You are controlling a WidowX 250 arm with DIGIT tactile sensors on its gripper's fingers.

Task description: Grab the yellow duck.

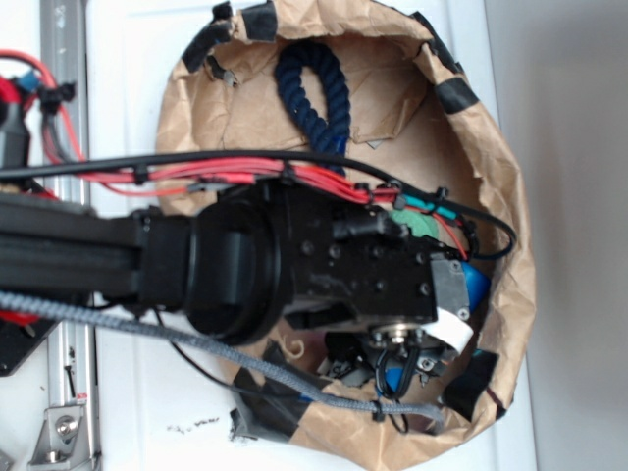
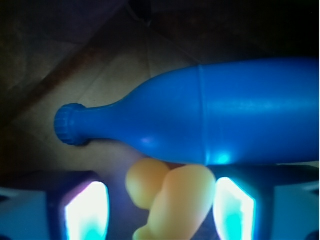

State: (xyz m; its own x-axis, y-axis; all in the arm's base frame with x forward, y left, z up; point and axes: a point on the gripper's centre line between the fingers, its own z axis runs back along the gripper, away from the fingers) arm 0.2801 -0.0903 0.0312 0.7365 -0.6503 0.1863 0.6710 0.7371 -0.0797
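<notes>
From the outside, the far left shows the white worktop (image 1: 128, 59) with a metal rail (image 1: 64, 59) along its edge. The black arm (image 1: 147, 265) reaches across from that side, red wiring (image 1: 226, 175) and a black cable strapped along its top so they travel with it. It ends over a shallow nest of crumpled brown paper (image 1: 510, 177), its rim held up with patches of black tape, apparently to keep loose toys from rolling off. A dark blue rope loop (image 1: 314, 93) lies in the upper part of the nest, well apart from the arm's end. Something green shows behind the wrist, too hidden to name. The tool (image 1: 402, 353) points down into the lower right of the nest and hides what lies under it.

The wrist view fills that gap. The left finger (image 2: 85, 210) and right finger (image 2: 232, 207) stand apart with the yellow duck (image 2: 172, 202) between them; whether the pads touch it I cannot tell, so the tool reads as parted around the duck rather than clamped. A blue plastic bottle (image 2: 215, 120) lies on its side just beyond the duck, cap to the left, seemingly touching it. That crowding probably explains the low, straddling approach: closing here should take the duck alone.
</notes>
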